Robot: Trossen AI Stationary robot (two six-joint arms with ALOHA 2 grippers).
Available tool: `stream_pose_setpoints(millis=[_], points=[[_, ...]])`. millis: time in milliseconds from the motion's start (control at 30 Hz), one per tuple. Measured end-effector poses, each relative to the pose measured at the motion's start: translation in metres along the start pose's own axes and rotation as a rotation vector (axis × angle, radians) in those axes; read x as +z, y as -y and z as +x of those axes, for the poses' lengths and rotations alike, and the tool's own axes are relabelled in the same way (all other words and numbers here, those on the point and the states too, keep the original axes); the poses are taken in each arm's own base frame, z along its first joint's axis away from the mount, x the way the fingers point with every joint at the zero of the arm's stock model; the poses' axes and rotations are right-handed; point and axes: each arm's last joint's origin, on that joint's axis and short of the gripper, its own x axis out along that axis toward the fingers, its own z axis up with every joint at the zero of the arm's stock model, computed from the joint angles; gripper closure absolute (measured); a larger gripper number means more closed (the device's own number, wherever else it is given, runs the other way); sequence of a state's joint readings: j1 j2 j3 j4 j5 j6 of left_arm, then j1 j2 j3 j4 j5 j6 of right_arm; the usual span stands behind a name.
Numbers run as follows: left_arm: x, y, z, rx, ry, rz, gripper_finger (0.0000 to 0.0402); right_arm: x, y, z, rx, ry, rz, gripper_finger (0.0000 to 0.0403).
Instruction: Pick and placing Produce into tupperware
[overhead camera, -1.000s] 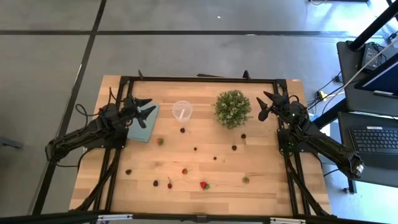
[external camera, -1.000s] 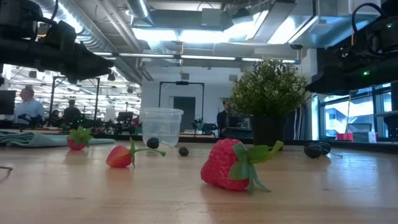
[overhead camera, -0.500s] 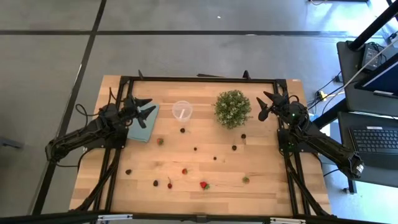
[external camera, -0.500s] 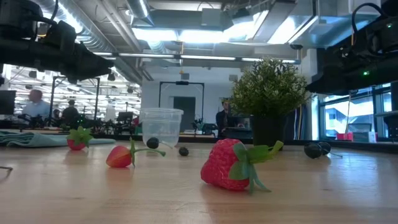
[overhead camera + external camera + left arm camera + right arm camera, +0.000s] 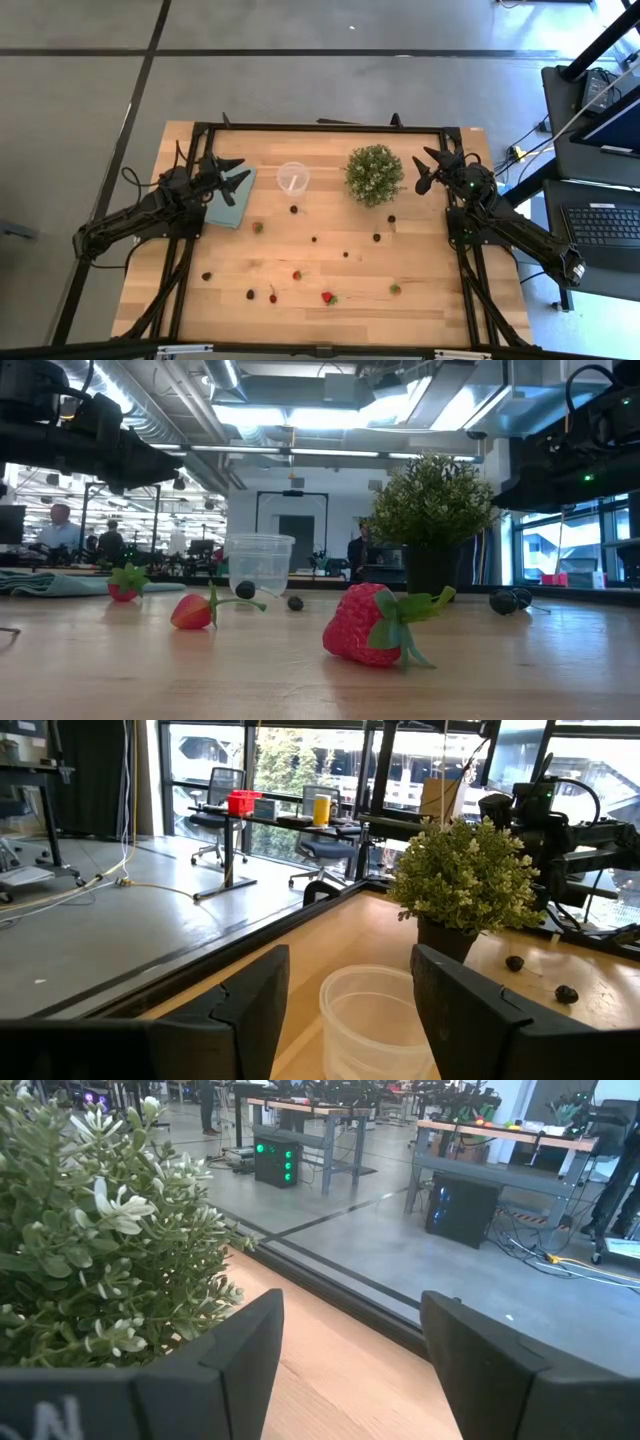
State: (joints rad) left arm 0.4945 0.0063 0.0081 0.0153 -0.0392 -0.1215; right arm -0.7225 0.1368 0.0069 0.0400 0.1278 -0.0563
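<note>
The clear round tupperware cup (image 5: pixel 293 178) stands upright on the table near its far edge, also plain in the low view (image 5: pixel 259 565) and the left wrist view (image 5: pixel 375 1020). Small produce pieces lie scattered on the wood: a red strawberry (image 5: pixel 327 297) (image 5: pixel 372 624), another strawberry (image 5: pixel 296 275), dark berries (image 5: pixel 293 209) (image 5: pixel 377 237) and a greenish piece (image 5: pixel 395 289). My left gripper (image 5: pixel 236 170) hovers open above the teal rectangle, left of the cup. My right gripper (image 5: pixel 428 167) hovers open right of the plant.
A bushy green potted plant (image 5: pixel 374 174) stands right of the cup, close to my right gripper. A flat teal rectangle (image 5: pixel 232 196) lies under my left gripper. The black frame rail (image 5: pixel 320 127) runs along the far edge. Bare wood lies around the scattered pieces.
</note>
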Motion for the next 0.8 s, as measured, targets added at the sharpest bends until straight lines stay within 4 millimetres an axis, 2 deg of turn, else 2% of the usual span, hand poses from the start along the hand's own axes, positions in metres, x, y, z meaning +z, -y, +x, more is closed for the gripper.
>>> stream_pose_setpoints(millis=[633, 800], points=[[0.002, -0.001, 0.0, 0.027, 0.011, 0.003, 0.0199, 0.0, 0.0, 0.0, -0.003, 0.001, 0.001, 0.0164], [0.023, 0.004, -0.004, -0.04, 0.058, 0.105, 0.0199, 0.001, 0.001, 0.0, -0.031, 0.005, 0.003, 0.0164]])
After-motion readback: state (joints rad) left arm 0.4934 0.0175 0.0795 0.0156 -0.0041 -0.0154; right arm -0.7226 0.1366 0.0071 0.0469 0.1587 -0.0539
